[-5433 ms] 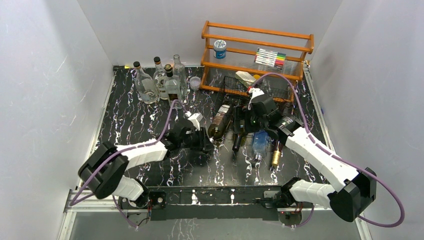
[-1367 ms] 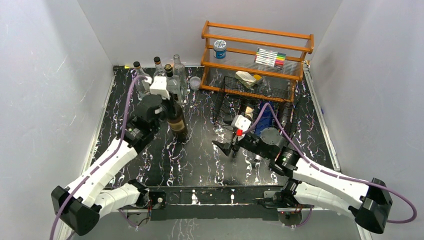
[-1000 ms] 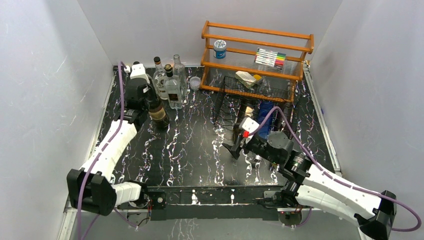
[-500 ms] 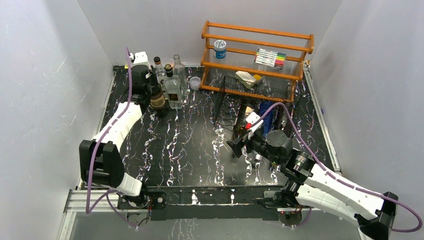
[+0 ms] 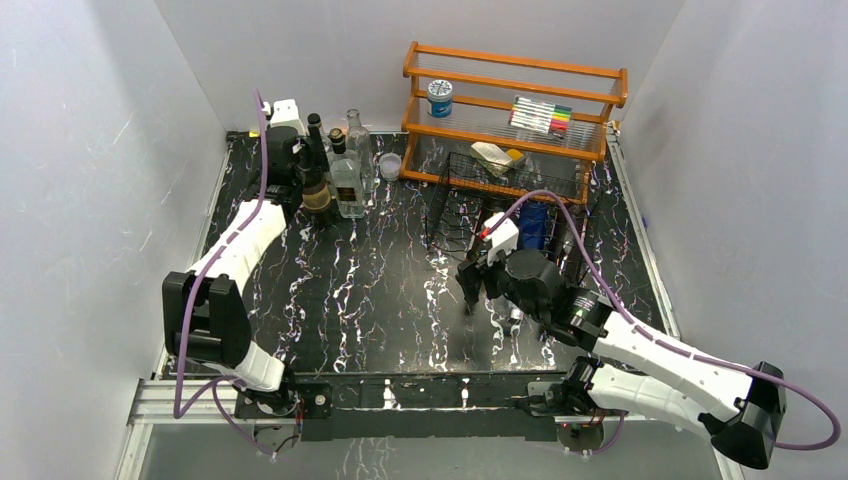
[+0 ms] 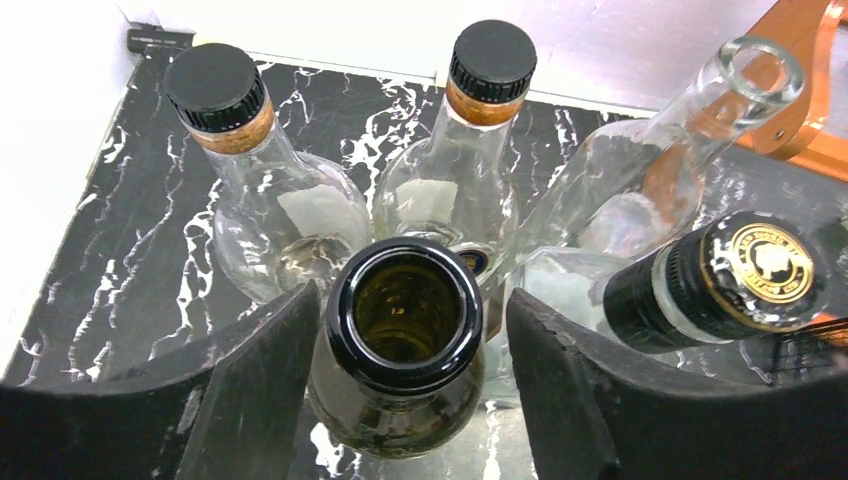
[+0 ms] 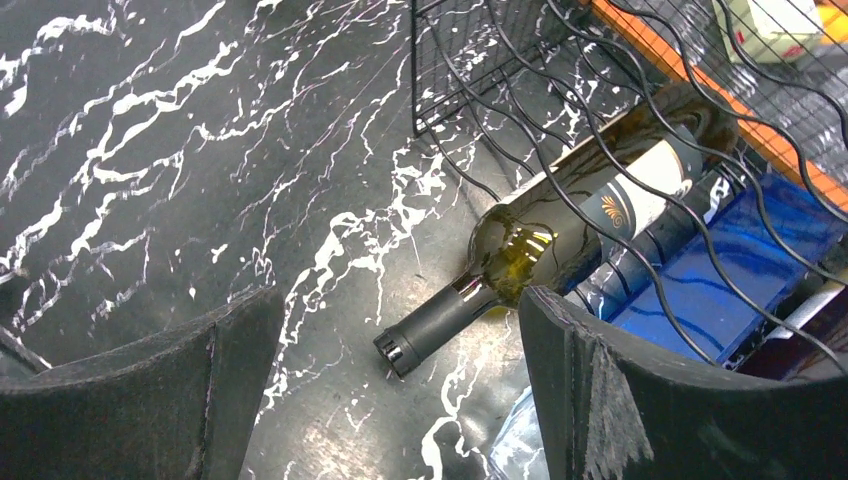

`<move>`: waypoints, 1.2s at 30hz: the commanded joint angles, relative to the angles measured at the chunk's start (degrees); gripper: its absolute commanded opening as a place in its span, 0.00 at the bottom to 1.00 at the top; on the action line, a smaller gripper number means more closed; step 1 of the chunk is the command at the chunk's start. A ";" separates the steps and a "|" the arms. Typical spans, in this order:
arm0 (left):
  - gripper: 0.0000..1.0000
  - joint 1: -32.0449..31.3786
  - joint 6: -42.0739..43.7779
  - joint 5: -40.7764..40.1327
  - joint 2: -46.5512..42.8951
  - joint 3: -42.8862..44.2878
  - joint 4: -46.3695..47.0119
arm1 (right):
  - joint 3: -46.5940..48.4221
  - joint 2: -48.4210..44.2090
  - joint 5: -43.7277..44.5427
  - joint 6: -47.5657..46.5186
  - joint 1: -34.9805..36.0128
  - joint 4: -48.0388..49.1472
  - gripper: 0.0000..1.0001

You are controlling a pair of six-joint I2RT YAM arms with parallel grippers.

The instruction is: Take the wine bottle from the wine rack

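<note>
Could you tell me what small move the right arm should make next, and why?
Probably lower the right pincer onto the neck of the wine bottle. Its jaws stand wide open, and the bottle lies in the wine rack with its neck poking out over the table, between the fingers in the right wrist view.

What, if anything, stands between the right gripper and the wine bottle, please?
Nothing visible: only table surface separates the open right gripper from the wine bottle, whose neck pokes out of the wine rack.
</note>
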 commanded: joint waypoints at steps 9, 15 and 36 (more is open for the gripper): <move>0.98 0.38 -4.75 5.25 -8.86 -2.91 -7.79 | 4.86 2.41 12.29 12.86 0.10 -3.71 0.98; 0.98 0.35 -16.34 11.96 -18.28 -9.20 -13.67 | 3.90 -0.05 12.47 12.37 0.17 -2.03 0.98; 0.94 -32.69 -33.19 25.76 -13.97 -29.52 16.23 | 4.50 -2.92 12.97 11.64 0.14 -4.01 0.98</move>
